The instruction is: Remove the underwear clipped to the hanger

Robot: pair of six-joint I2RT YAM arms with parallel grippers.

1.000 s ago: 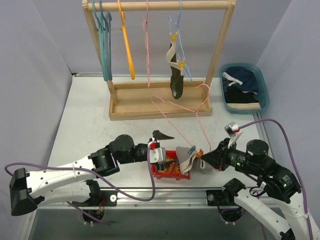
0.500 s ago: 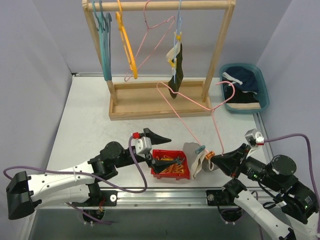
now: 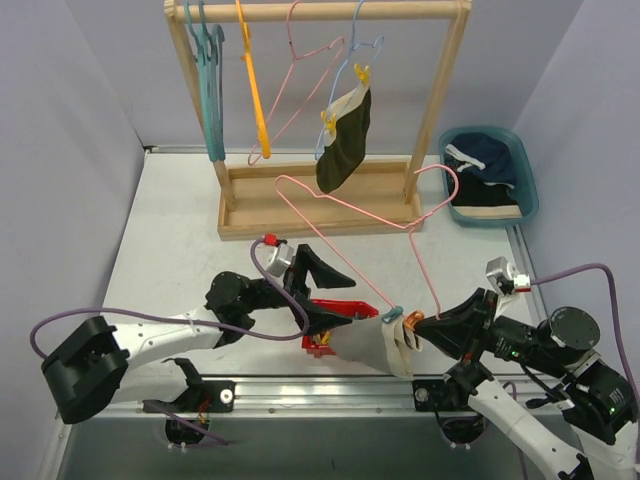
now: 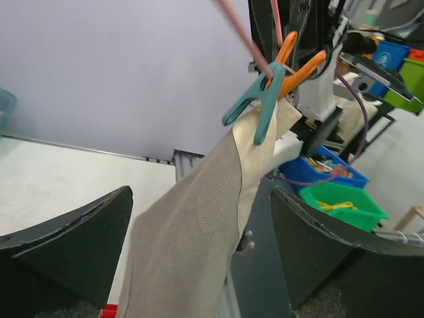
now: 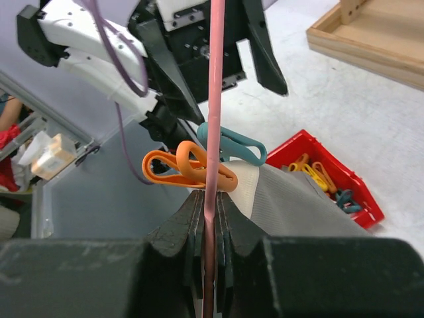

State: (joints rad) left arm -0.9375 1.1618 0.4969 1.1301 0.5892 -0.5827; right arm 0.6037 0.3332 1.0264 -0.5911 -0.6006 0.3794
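Partway: navy brief point(image 3: 492, 155) is lying in the bin point(image 3: 480, 130); dark olive brief point(image 3: 342, 150) is still hanging clipped on the rack point(image 3: 440, 100). Right hand point(image 5: 211, 199) is clenching the thin pink wire hanger point(image 5: 212, 99), with the ribbed grey-beige brief point(image 4: 199, 218) dangling from it by a plastic teal clip point(image 4: 255, 106) and orange clip point(image 4: 298, 63). Left hand point(image 3: 325, 290), spread wide, is flanking the cloth, gripping nothing.
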